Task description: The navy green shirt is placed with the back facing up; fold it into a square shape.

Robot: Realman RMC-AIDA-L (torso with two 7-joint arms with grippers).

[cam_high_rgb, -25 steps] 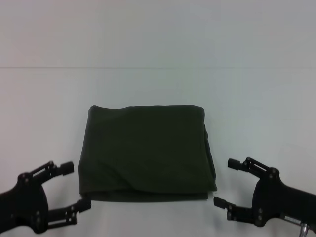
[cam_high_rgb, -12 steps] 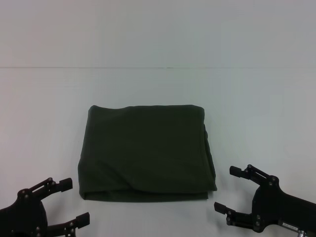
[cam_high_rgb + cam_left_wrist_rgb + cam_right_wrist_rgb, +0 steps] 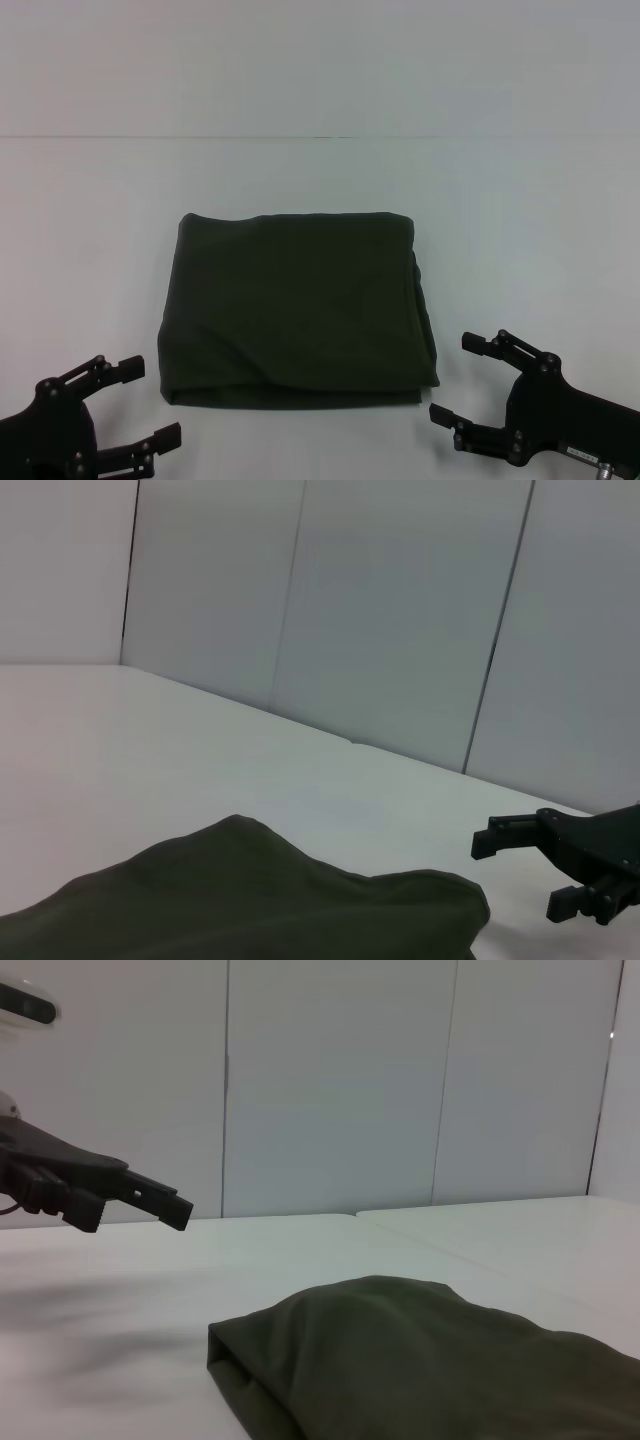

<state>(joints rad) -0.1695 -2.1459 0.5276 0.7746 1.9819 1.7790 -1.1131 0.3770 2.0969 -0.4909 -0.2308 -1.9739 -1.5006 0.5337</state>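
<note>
The dark olive-green cotton shirt [image 3: 298, 310] lies in the middle of the plain white table [image 3: 520, 200] as a compact, roughly square bundle of stacked layers, its plain back side up and no sleeve or collar showing; its far edge is straight, its near edge shows the layered fold line, and the right side bulges slightly where the inner layers peek out; a soft crease runs across the near left part. The black left gripper [image 3: 143, 404] sits low at the near left, just beside the bundle's near left corner but apart from the cloth, its 2 fingers spread wide and holding nothing; the black right gripper [image 3: 466, 378] sits at the near right, just off the near right corner, likewise spread wide and empty, touching nothing. Judging by this, the folding itself looks complete: the shirt already reads as a square, with no loose flap left to turn over; what seems left, at most, is a little tidying of the uneven right edge and the arms pulling clear; the wrist views show only the bundle's rounded corners resting flat on the table, with the opposite gripper beyond.
</note>
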